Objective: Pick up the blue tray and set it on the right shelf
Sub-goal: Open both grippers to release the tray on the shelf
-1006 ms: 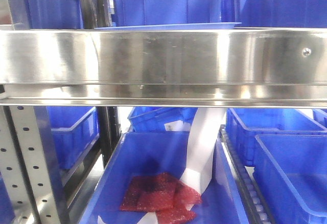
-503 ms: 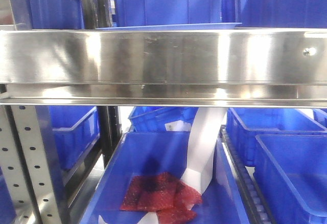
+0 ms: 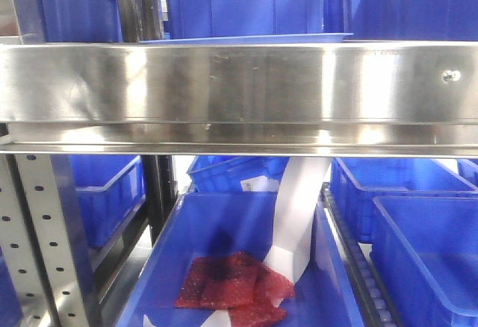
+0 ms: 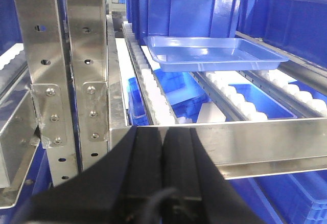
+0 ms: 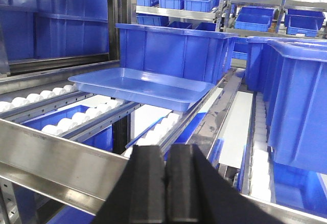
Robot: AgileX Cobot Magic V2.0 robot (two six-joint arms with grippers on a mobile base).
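The light-blue tray (image 4: pixel 214 52) lies flat on the white rollers of the right shelf, just in front of a deep blue bin; it also shows in the right wrist view as the tray (image 5: pixel 138 86), and only as a thin tray edge (image 3: pixel 246 39) above the rail in the front view. The shelf's shiny steel front rail (image 3: pixel 239 84) spans the front view. My left gripper (image 4: pixel 162 132) is shut with nothing in it, just short of the rail (image 4: pixel 255 137). Also shut and empty, the right gripper (image 5: pixel 167 152) sits at the rail (image 5: pixel 51 155), well short of the tray.
Deep blue bins (image 5: pixel 173 50) stand behind and right of the tray (image 5: pixel 301 96). Perforated steel uprights (image 4: pixel 66 65) rise at the left. Below the rail, a lower blue bin (image 3: pixel 187 230) holds red pieces (image 3: pixel 231 286) and a white strip (image 3: pixel 299 215).
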